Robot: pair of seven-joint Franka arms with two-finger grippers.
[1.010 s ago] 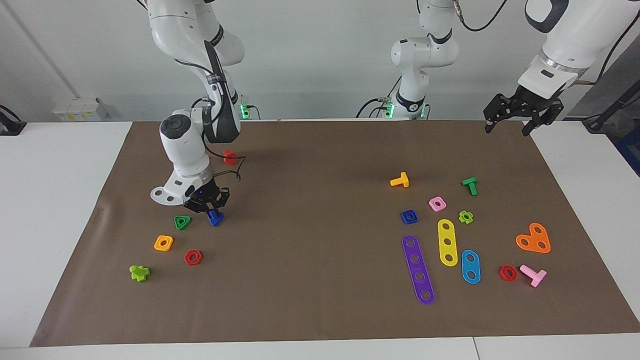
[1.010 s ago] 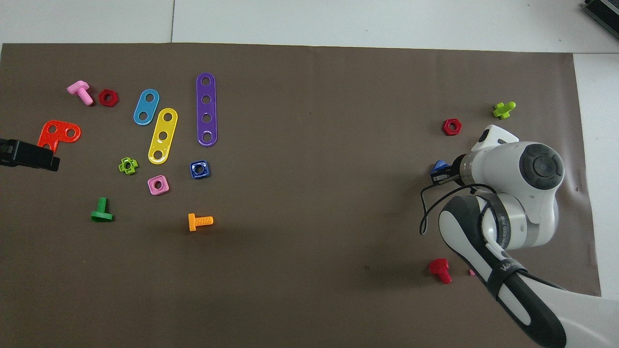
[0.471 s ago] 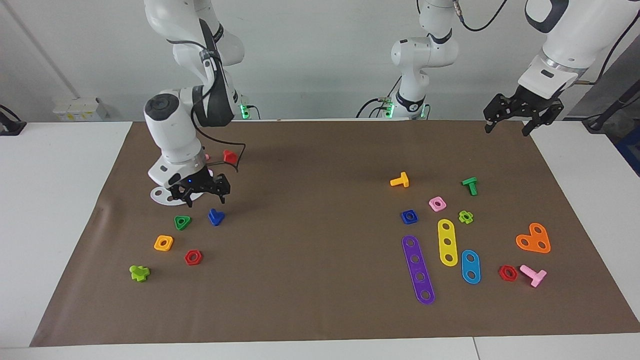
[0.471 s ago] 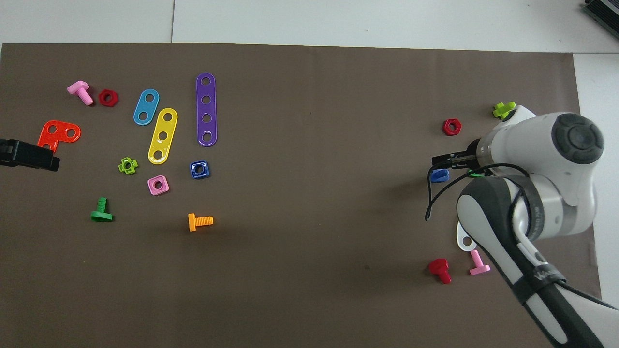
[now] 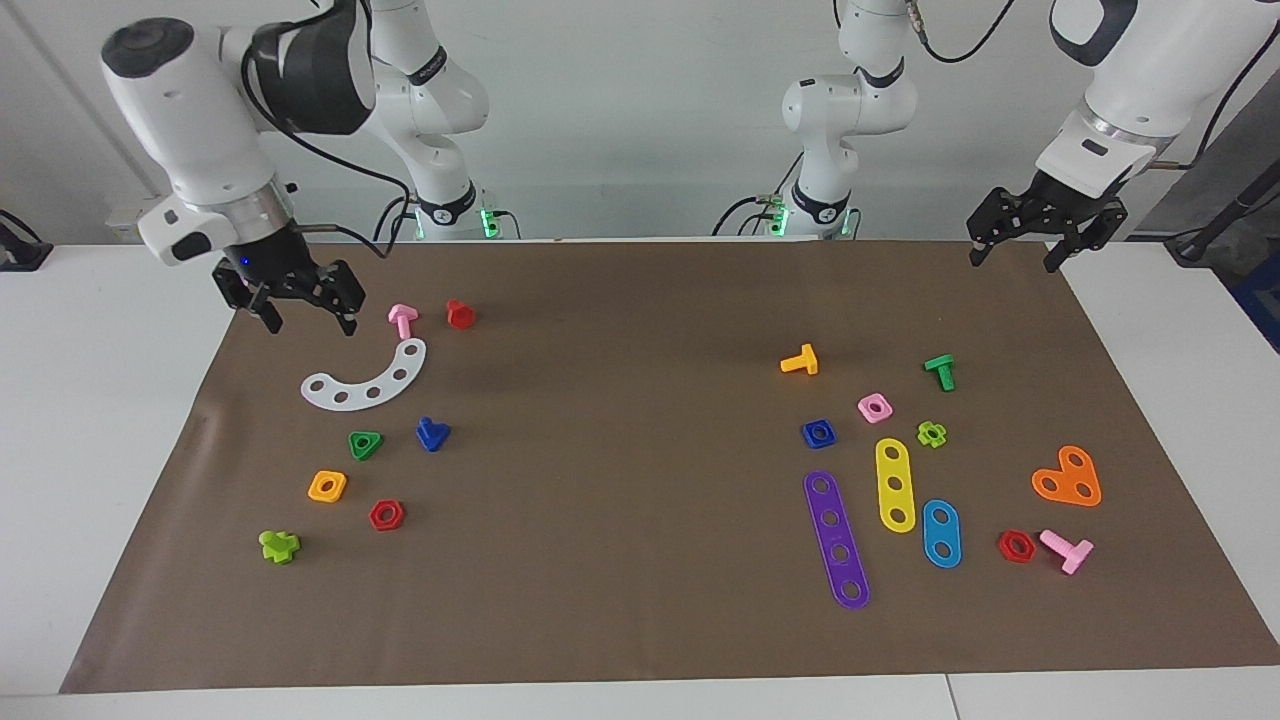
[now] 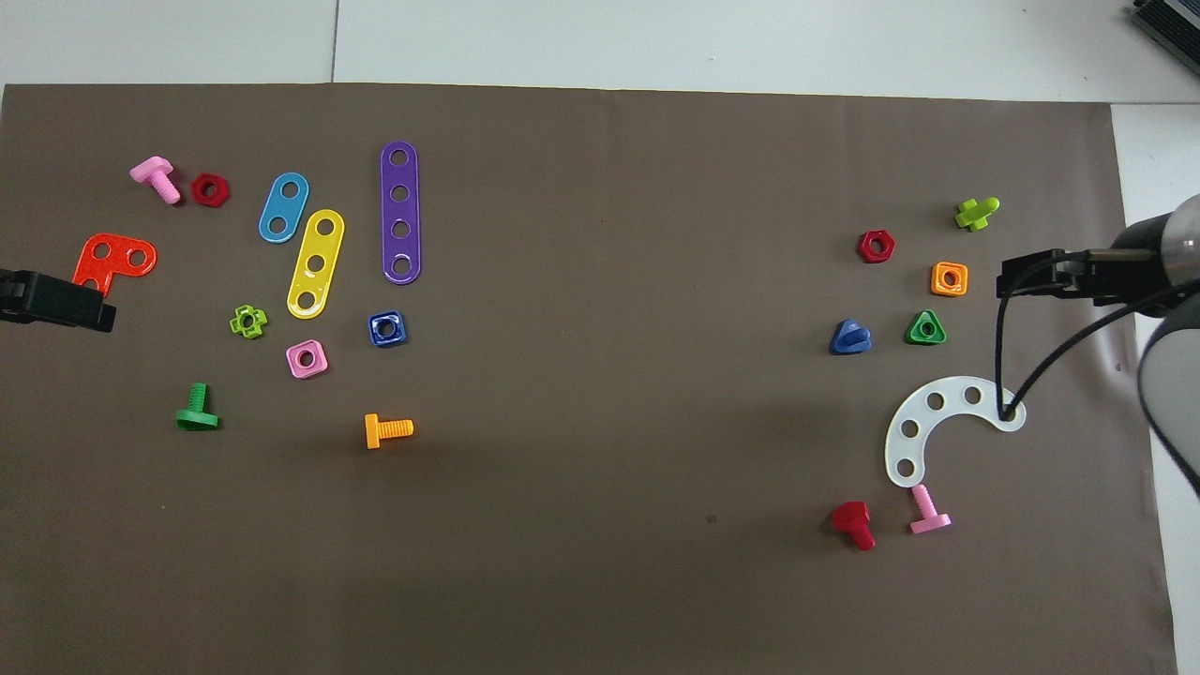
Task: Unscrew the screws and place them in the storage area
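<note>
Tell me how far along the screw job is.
Looks nearly done: the blue screw lies loose on the mat beside the green nut. Nothing in hand: right gripper open over the mat's edge, left gripper waiting. No fastened screw shows.

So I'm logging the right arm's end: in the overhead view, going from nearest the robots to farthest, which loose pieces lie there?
Red bolt, white curved strip, dark-blue screw, orange square nut, red hex nut, lime bolt.

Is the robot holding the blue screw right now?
No, the blue screw lies on the mat beside the green triangle nut, and the right pincer is open and up over the mat's edge.
</note>
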